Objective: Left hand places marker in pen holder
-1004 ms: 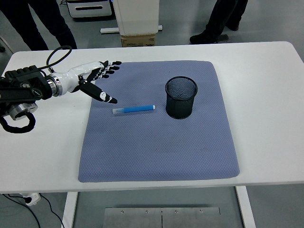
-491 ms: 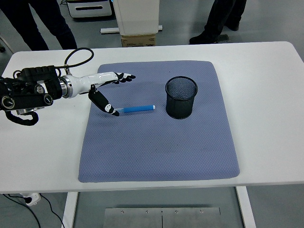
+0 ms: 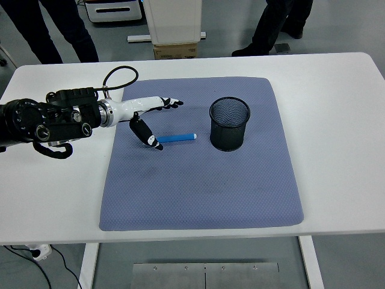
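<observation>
A blue marker point(image 3: 176, 138) with a white cap end lies flat on the blue-grey mat point(image 3: 201, 180), just left of the black mesh pen holder point(image 3: 229, 124), which stands upright. My left hand point(image 3: 155, 120) comes in from the left and hovers over the marker's left end. Its fingers point(image 3: 170, 103) are stretched out toward the right and its thumb point(image 3: 147, 136) points down, touching or almost touching the marker's white end. The hand holds nothing. The right arm is out of view.
The mat covers the middle of the white table point(image 3: 343, 120). A cable loops above my left forearm point(image 3: 54, 117). People's legs point(image 3: 60, 30) and a white cabinet base point(image 3: 173, 21) stand beyond the far edge.
My left hand has moved right and slightly down over the mat, from the mat's left edge to the marker's left end. The marker and the pen holder have not moved.
</observation>
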Controlling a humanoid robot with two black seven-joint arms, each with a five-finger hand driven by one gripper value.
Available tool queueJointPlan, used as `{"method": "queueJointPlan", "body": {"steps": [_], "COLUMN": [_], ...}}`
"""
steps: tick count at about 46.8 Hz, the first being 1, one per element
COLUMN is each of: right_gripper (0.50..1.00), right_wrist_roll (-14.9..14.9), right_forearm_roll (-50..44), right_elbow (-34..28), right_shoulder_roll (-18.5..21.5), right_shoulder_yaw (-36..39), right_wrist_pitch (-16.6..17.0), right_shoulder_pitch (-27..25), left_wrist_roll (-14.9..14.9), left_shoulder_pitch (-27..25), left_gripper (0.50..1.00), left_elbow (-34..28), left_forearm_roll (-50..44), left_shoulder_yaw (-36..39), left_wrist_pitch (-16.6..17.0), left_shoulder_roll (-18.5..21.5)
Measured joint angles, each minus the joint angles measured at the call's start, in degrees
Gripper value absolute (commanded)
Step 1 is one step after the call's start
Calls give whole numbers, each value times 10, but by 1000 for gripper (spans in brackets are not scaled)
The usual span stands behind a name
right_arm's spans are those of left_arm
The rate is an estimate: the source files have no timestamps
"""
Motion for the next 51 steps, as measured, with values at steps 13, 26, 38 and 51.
{"method": "queueJointPlan", "body": {"steps": [13,26,38,51], "right_gripper": [1000,1000,1000,1000], "right_wrist_roll": [0,0,0,0], "right_forearm_roll": [0,0,0,0], "right_elbow": [0,0,0,0], "right_shoulder_roll": [0,0,0,0], "right_shoulder_yaw": [0,0,0,0], "right_wrist_pitch": [0,0,0,0], "right_shoulder_pitch": [0,0,0,0], "left_wrist_roll": [5,6,6,6], "left_shoulder_pitch": [9,9,14,25], "left_gripper": [1000,974,906,897], "left_elbow": [8,17,23,30], "left_forearm_roll": [10,30,31,33], "left_shoulder_yaw": [0,13,13,13], "left_wrist_pitch": [0,0,0,33], "left_shoulder_roll": [-13,-21,-26,-35]}}
